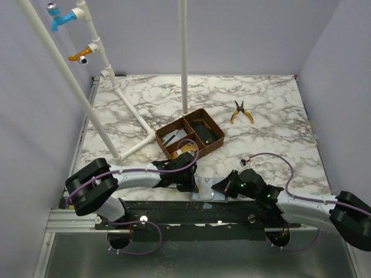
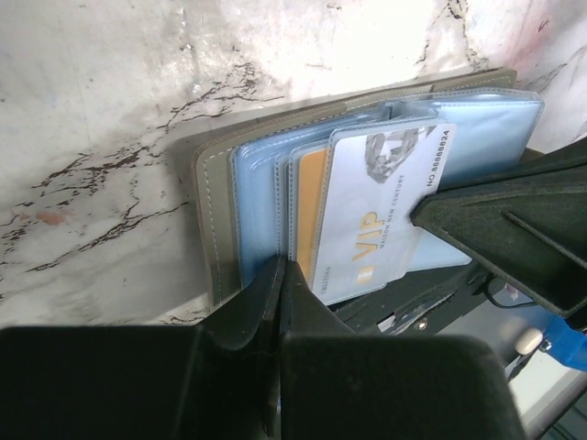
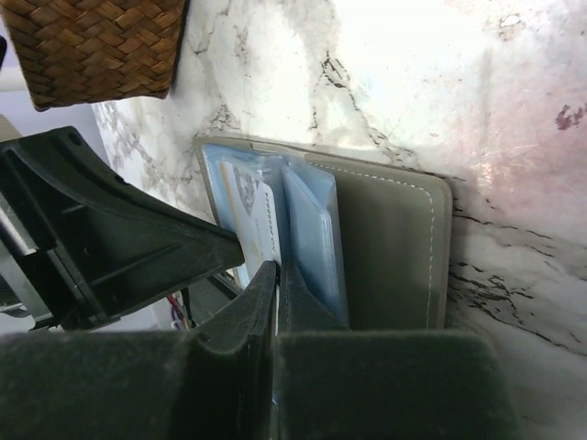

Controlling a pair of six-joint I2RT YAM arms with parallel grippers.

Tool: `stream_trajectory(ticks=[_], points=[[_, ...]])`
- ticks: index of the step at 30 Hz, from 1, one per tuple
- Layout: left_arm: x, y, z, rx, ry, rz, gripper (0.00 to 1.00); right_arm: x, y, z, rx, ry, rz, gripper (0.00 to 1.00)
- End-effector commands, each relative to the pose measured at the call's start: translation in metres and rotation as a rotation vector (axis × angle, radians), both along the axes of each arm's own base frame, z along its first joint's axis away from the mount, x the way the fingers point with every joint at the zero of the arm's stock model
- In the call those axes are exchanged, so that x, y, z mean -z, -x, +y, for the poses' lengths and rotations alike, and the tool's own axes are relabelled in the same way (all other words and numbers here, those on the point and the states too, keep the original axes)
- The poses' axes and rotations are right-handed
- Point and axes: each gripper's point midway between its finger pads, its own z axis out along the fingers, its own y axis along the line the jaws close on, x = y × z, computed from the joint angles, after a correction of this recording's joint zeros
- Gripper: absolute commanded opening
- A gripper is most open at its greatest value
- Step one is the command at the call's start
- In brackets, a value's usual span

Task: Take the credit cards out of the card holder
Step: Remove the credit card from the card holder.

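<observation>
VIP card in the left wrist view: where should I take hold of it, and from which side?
Probably pinch the VIP card by its long edge beside the printed number, coming from the right gripper's side. It lies flat on top of the stack with that edge bare over the blue sleeve; the other long edge abuts the orange card.

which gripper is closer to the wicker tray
Left. The left gripper sits just short of the tray, by its near wall; the right gripper is farther off to the right. Both are at the holder.
</observation>
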Motion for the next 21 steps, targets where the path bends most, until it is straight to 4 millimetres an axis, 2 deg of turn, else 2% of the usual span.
stream_trajectory(ticks=[1,5,7,21], points=[[0.058,0.025,0.077,-0.038,-0.297,0.087,0.00,0.014,-0.002,-0.018,0.060,0.065,0.006,0.03],[0.062,0.028,0.082,-0.048,-0.302,0.097,0.00,0.016,-0.003,-0.026,0.085,0.091,0.001,0.04],[0.063,0.028,0.084,-0.050,-0.303,0.099,0.00,0.028,0.001,-0.035,0.094,0.127,0.016,0.04],[0.064,0.027,0.088,-0.058,-0.311,0.100,0.00,0.032,0.001,-0.046,0.121,0.172,0.015,0.05]])
